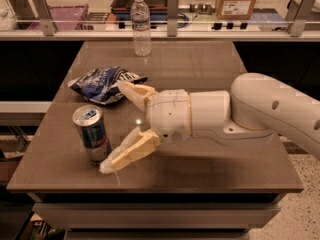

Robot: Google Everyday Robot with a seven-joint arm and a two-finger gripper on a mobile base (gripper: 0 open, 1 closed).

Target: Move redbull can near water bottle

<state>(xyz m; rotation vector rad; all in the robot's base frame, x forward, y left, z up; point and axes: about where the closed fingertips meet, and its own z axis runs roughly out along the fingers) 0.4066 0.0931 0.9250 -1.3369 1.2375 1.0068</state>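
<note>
The redbull can (92, 133), blue and silver with a silver top, stands upright near the table's front left. The water bottle (141, 26), clear with a white cap, stands at the table's far edge, left of centre. My gripper (113, 126) is open, reaching in from the right. One cream finger (136, 91) points over the snack bag's edge. The other finger (127, 154) lies low, with its tip close to the can's base on its right. The can stands just left of the gap between the fingers and is not held.
A blue-and-white snack bag (102, 84) lies behind the can. The brown table (210, 74) has a front edge close to the can. A counter with a glass rail, a cardboard box (238, 0) and trays runs behind the table.
</note>
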